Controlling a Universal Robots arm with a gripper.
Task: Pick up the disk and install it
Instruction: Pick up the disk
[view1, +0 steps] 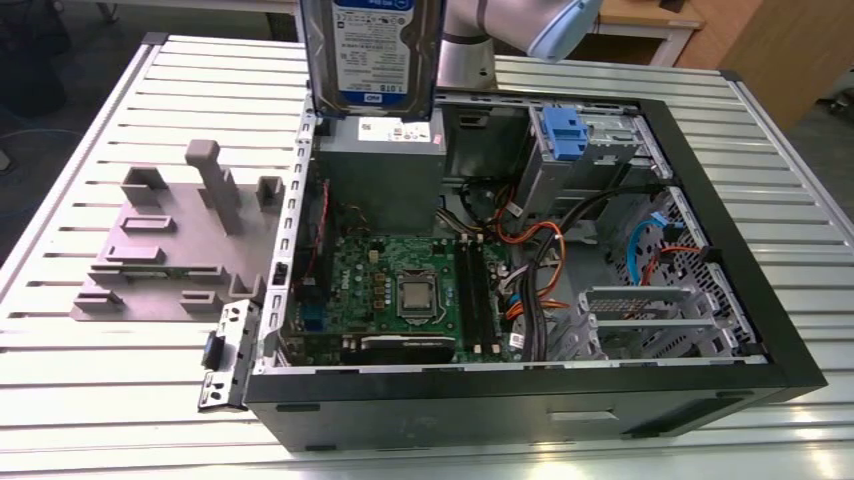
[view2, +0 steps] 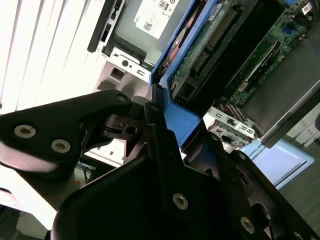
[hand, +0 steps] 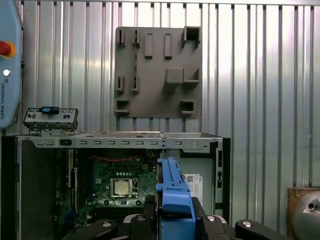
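Black end effector (hand: 174, 216) clamps the disk (view1: 367, 50) upright above the open computer case (view1: 534, 388).

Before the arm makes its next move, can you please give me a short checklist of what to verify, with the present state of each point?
1. Grip: the hand is closed on the blue carrier of the disk, in both wrist views: ok.
2. Pose: disk upright above the computer case, label facing the exterior view: ok.
3. Case side open, motherboard exposed: ok.
4. Metal drive cage free inside: cannot tell.
5. Loose cables clear of that cage: not ok, orange and black ones lie beside it.
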